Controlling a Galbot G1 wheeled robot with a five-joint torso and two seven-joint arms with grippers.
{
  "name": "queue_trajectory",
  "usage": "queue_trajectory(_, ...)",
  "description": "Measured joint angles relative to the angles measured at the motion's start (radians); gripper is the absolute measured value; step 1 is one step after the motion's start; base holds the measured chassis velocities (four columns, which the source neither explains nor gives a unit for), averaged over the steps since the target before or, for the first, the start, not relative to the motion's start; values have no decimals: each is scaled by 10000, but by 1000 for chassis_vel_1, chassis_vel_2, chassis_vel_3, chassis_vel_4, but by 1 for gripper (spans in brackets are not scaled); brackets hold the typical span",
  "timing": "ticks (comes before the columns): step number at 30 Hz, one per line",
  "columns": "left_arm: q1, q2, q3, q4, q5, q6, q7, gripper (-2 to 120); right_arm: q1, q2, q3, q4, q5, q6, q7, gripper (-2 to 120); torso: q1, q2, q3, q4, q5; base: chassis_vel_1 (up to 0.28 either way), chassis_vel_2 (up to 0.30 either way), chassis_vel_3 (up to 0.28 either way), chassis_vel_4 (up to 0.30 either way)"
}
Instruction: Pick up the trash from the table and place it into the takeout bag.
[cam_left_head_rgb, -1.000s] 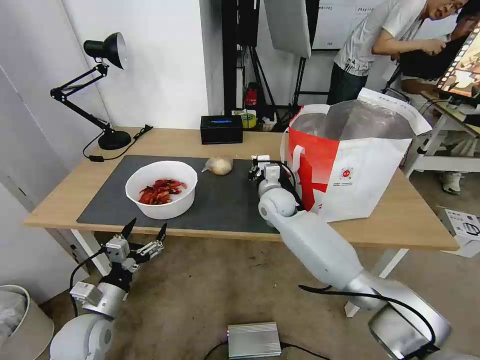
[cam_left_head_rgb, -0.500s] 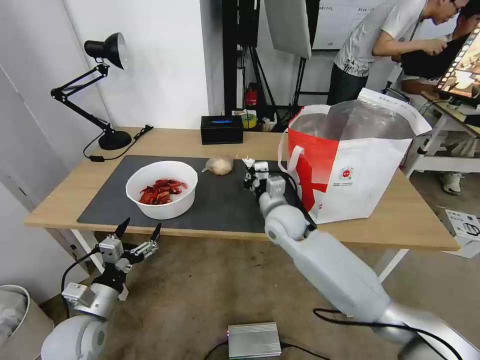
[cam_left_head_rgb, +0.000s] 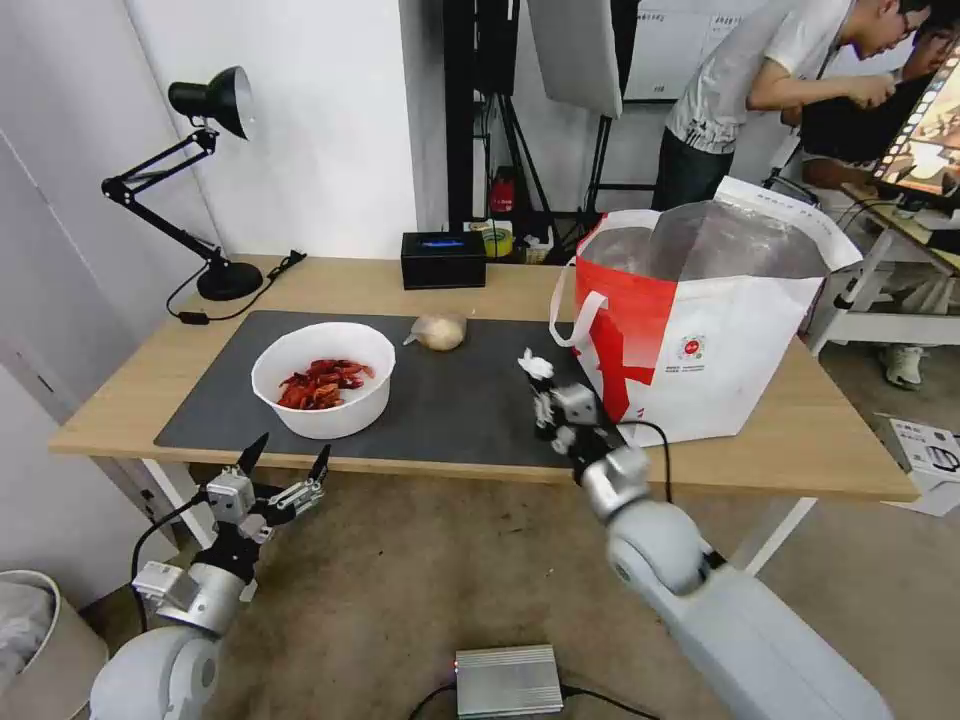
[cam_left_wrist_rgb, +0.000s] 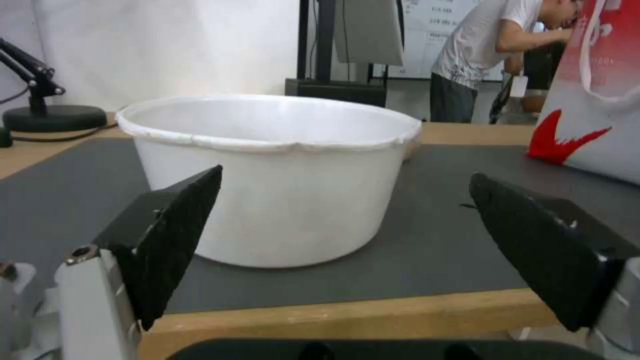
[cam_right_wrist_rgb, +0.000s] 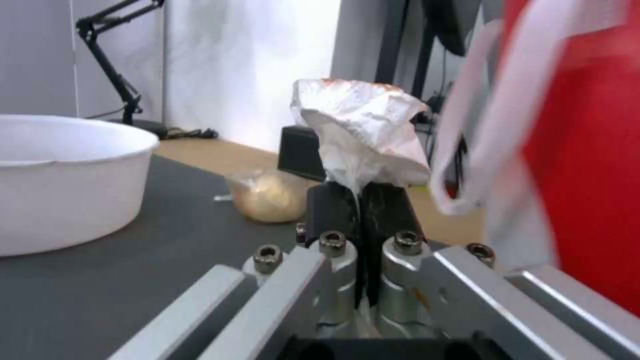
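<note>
1. Right gripper (cam_left_head_rgb: 541, 385) is clamped on the crumpled tissue (cam_right_wrist_rgb: 363, 132), held over the mat just beside the takeout bag (cam_left_head_rgb: 720, 330).
2. Left gripper (cam_left_head_rgb: 285, 468) hangs above table (cam_left_head_rgb: 330, 285) level, fingers spread, facing the white bowl (cam_left_wrist_rgb: 273, 170).
3. Bag rim sits well above the tissue: lift clear first, then cross over the foil opening.
4. Watch the strap handle (cam_right_wrist_rgb: 477, 125); it looks close, hard to judge.
5. Release only once inside the rim.
</note>
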Motion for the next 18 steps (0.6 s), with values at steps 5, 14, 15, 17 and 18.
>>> queue_trajectory(5, -33, 10, 90, 14, 31, 13, 2, 100, -951, -140, 1145, 570, -86, 643, -447, 0, 0, 1, 0, 1, -2, 0, 0, 0, 0)
queue_trajectory(14, 29, 39, 145, -74, 37, 14, 38, 100, -1435, -338, 2501, 1315, 566, 1166, -917, 0, 0, 0, 1, 2, -2, 0, 0, 0, 0)
queue_trajectory(15, 29, 39, 145, -74, 37, 14, 38, 100, -1435, -338, 2501, 1315, 566, 1166, -917, 0, 0, 0, 1, 2, -2, 0, 0, 0, 0)
queue_trajectory(17, 45, 52, 158, -144, 38, 25, 42, 100, -1434, -467, 2798, 1514, 758, 1205, -936, 0, 1, 0, 1, 2, -2, 0, 0, 0, 0)
queue_trajectory(18, 52, 52, 161, -185, 38, 33, 42, 100, -1397, -534, 2979, 1587, 837, 1223, -924, 0, 0, 1, 1, 2, -2, 0, 0, 0, 0)
